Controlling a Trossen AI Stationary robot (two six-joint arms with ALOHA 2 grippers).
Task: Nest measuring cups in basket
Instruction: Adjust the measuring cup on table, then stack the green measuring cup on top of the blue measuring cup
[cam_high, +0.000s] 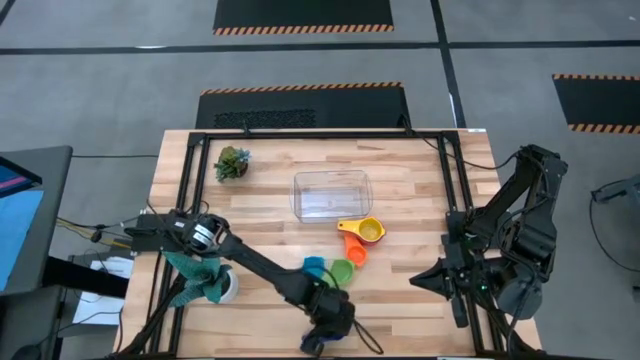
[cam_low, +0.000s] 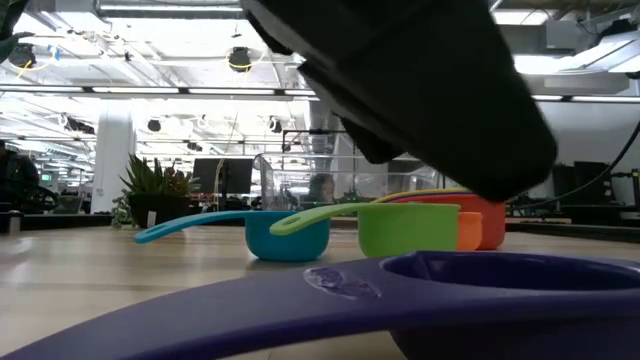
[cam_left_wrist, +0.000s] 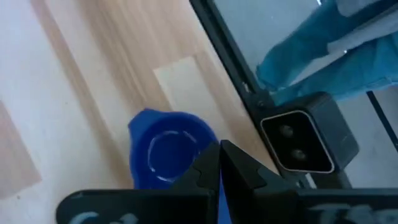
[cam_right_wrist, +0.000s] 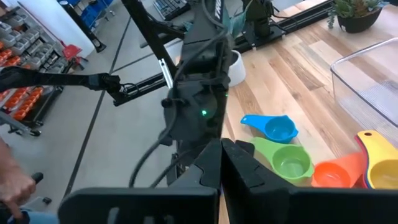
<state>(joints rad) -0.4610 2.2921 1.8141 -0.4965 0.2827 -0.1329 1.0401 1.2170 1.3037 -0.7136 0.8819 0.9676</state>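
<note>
Basket (cam_high: 332, 194) at desk (cam_high: 270, 170) centre sits empty; only yellow cup nested yet, in red cup; yellow cup (cam_high: 368, 230), orange cup (cam_high: 353, 248), green cup (cam_high: 341, 272), light blue cup (cam_high: 316, 267) lie just outside it; left claw (cam_high: 318, 343) at near edge, fingers together over dark blue cup (cam_left_wrist: 166, 154), grip uncertain; right claw (cam_right_wrist: 221, 163) closed, parked over the desk's right side; all cups remain.

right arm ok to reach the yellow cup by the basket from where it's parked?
Probably yes. The yellow cup sits in the open beside the basket, and nothing stands between it and the right gripper; the left gripper works at the near edge.
</note>
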